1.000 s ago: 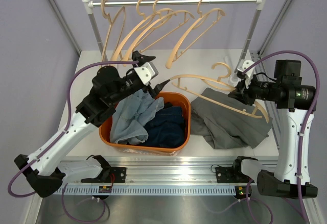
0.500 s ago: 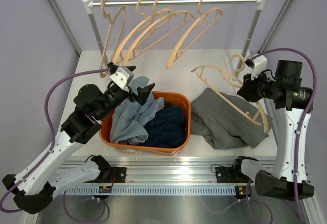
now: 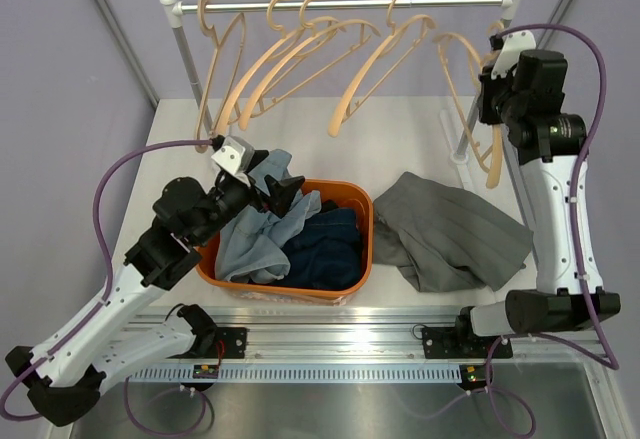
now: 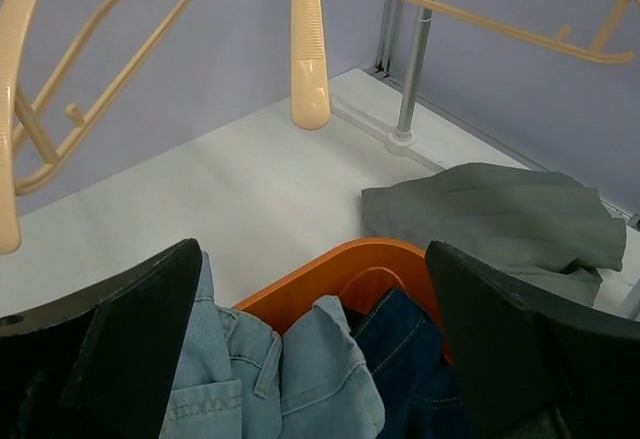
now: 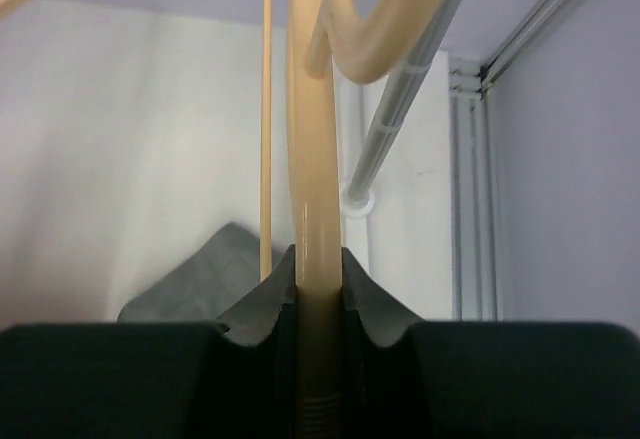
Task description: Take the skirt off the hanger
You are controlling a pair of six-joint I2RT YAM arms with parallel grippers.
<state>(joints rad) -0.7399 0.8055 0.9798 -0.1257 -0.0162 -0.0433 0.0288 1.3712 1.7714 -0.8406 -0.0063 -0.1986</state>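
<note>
Evidently the grey fabric skirt lay below the right end effector (clamped on a bare beige plastic hanger). The left end effector gaped wide.

Item count:
- hangers, tan plastic: 5
- grey skirt: 1
- orange basket: 1
- denim garments in basket: 2 (one light blue, one dark blue)
- clothes rail: 1
</note>
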